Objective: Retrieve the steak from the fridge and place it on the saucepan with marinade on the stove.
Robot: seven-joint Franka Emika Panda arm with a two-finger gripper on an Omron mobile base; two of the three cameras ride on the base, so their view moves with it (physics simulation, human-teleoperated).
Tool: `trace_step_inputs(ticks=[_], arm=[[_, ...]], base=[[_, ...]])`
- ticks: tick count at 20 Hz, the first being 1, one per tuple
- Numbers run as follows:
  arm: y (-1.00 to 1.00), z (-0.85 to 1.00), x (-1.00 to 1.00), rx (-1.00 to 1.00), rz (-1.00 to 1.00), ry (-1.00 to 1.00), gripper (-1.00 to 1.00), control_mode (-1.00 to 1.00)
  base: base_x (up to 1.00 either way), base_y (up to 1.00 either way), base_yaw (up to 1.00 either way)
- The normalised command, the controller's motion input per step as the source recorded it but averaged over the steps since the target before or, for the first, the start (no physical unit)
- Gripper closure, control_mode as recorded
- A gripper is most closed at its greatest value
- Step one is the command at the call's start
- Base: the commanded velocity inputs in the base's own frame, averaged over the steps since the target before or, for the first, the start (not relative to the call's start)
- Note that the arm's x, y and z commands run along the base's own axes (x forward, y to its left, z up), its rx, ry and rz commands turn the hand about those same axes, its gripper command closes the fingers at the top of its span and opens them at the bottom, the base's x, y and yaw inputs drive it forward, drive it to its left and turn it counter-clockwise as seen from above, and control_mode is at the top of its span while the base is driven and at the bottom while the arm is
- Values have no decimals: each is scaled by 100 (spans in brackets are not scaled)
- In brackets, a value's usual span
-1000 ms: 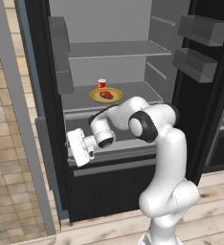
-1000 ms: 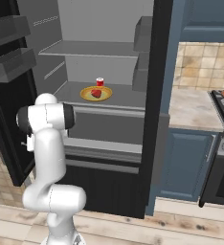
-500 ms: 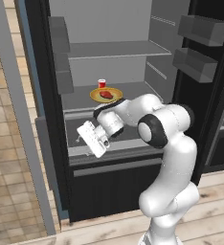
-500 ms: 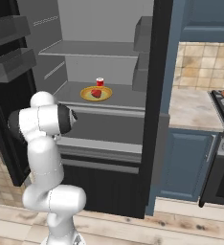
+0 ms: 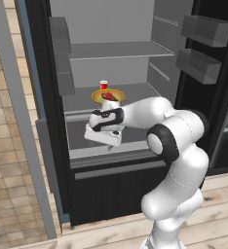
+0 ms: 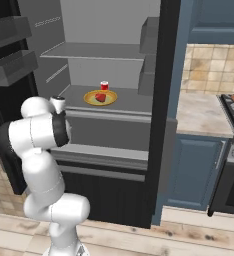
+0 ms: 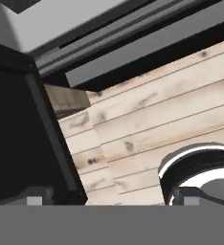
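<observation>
Gripper (image 5: 102, 138), at centre left of the left base frame, sits in front of the open tall black double-door fridge (image 5: 43, 146); whether its jaws are spread cannot be told, and it carries nothing. Above it, in the upper middle, the small dark-red steak (image 5: 109, 96) lies on a yellow-rimmed plate (image 5: 99, 97), beside a small red cup (image 5: 104, 85).

both base views face the open fridge (image 5: 135, 58) from either side, sharing its shelves. the hand view looks down, from well above the wooden floor (image 7: 171, 115) by its foot.
</observation>
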Motion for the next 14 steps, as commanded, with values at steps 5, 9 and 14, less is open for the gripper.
trace_step_inputs(ticks=[5, 9, 14], arm=[[-86, 1, -10, -44, 23, -2, -100, -100], [-100, 2, -32, -10, 25, -5, -100, -100], [-78, 50, -70, -2, 17, -3, -100, -100]], base=[[0, 0, 0], [0, 0, 0], [0, 0, 0]])
